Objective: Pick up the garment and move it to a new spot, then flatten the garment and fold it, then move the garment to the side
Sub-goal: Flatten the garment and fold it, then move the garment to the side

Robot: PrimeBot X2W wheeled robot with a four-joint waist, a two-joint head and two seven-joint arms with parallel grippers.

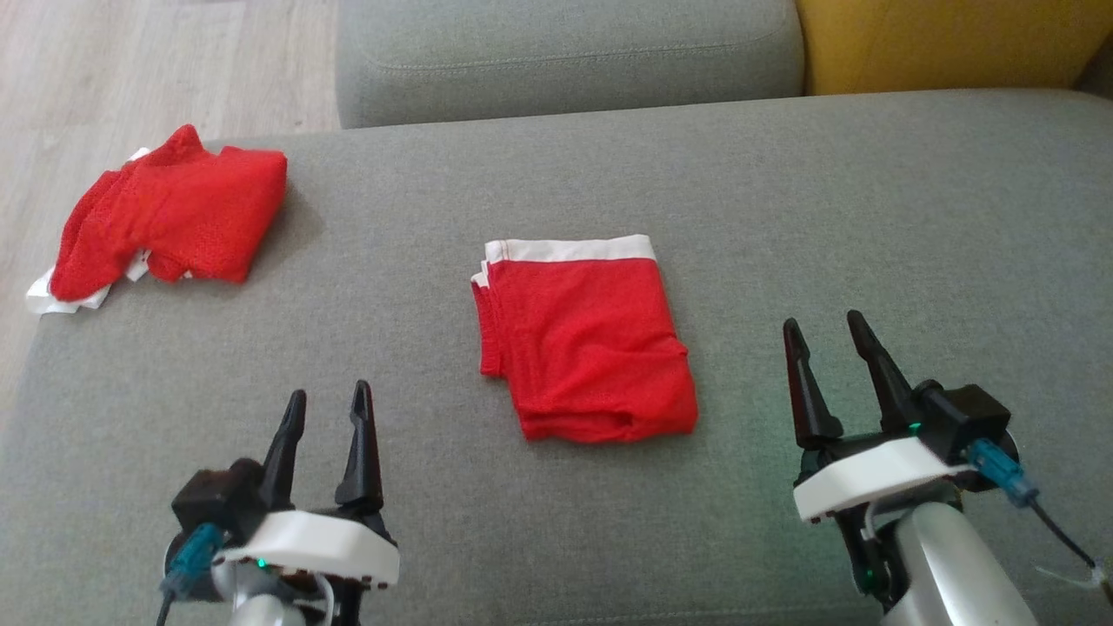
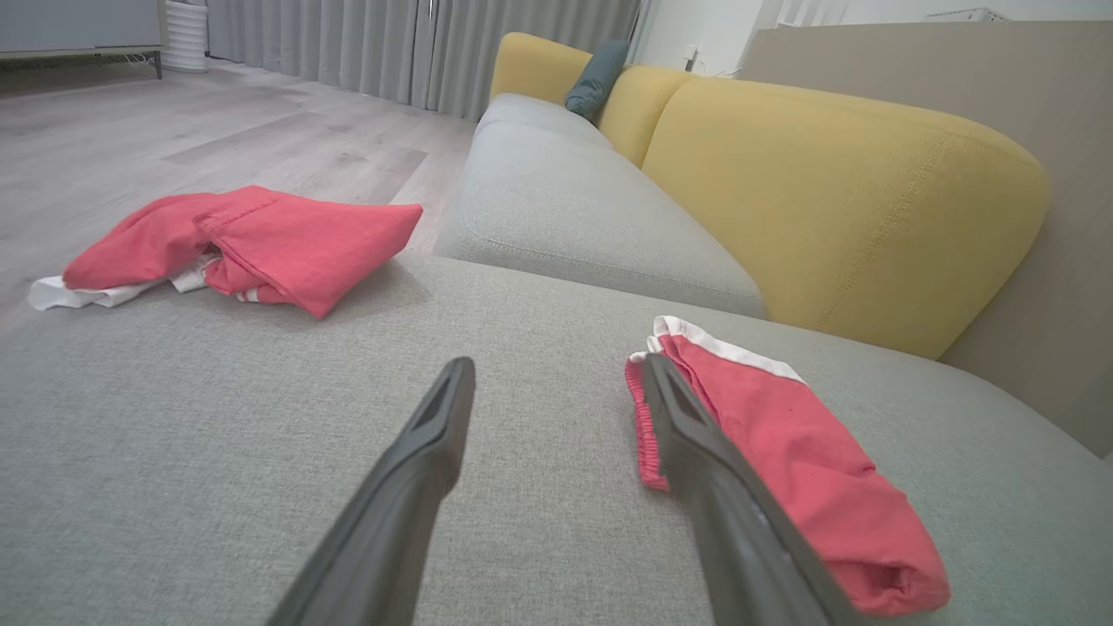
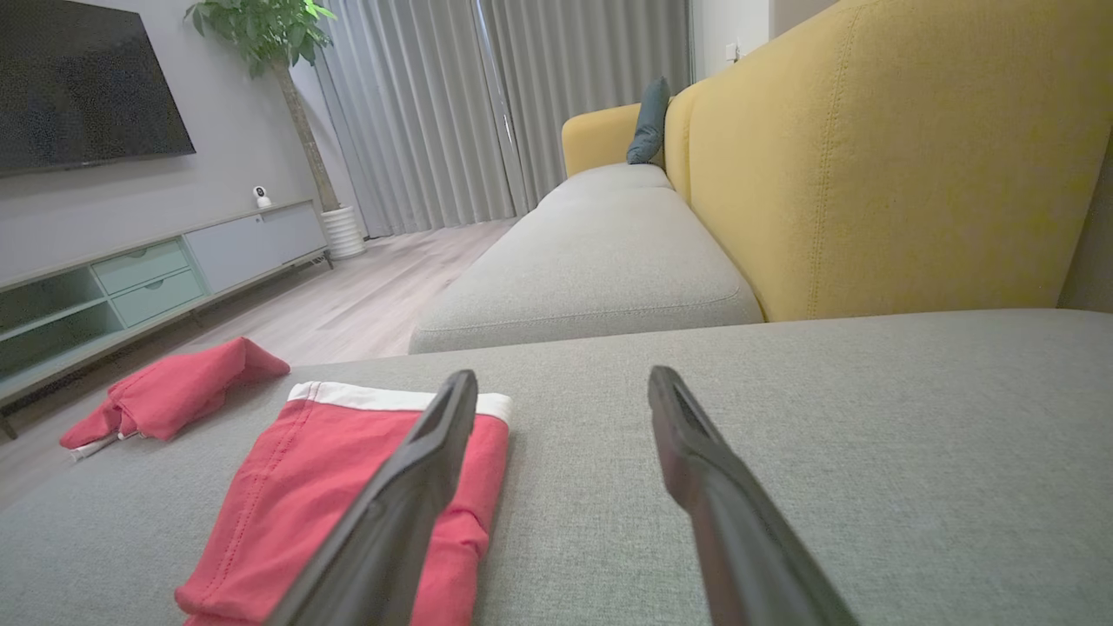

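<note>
**Two grippers spread wide, nothing held**

Both grippers hover over the near part of the grey sofa seat [image 1: 869, 217] with their long dark fingers fully apart and nothing between them. The left gripper [image 1: 329, 391] sits at the near left with its fingers pointing toward the far side. Bare grey fabric lies under it and between it and the cloth. The right gripper [image 1: 823, 322] sits at the near right, a little farther in than the left one. It is also over bare upholstery and touches nothing.

The folded garment [image 1: 587, 343] lies flat in the middle of the seat, between the two grippers and slightly beyond them. It is a red, roughly square packet with a white waistband along its far edge. Its layered edges show at the left side, and a soft fold runs along the near edge. Neither gripper is in contact with it. In each wrist view one finger overlaps it in the picture, but the head view shows a gap on both sides.

A crumpled red heap [image 1: 169, 222] with white trim rests at the far left edge of the seat, well apart from the folded piece. A yellow backrest [image 1: 939, 43] stands at the far right.
</note>
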